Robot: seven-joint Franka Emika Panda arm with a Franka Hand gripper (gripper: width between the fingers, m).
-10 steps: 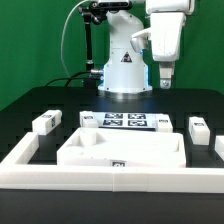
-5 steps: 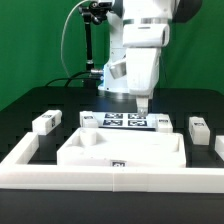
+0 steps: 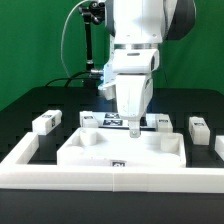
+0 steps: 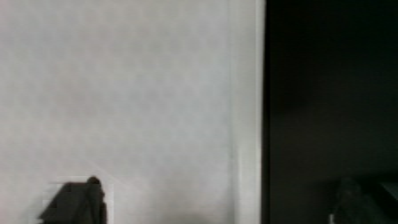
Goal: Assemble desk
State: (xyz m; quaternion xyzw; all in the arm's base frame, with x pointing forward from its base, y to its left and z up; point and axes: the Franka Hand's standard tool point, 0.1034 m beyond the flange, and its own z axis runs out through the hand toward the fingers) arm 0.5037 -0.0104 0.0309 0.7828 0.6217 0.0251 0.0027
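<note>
The tabletop lies by the worktop's near edge, legs flanking it; the arm hides part of the marker board. Only the wrist view shows the fingers spread apart, straddling a white edge.

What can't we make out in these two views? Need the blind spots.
Marker board: exterior view, the arm hides its right-hand tags.
White barrier's end at the exterior view's right edge: cut off by the frame.
Whether the gripper touches the tabletop: too small in the exterior view, blurred in the wrist view.
Fingertips: wrist view, dark blurs cropped by the picture's edge.
</note>
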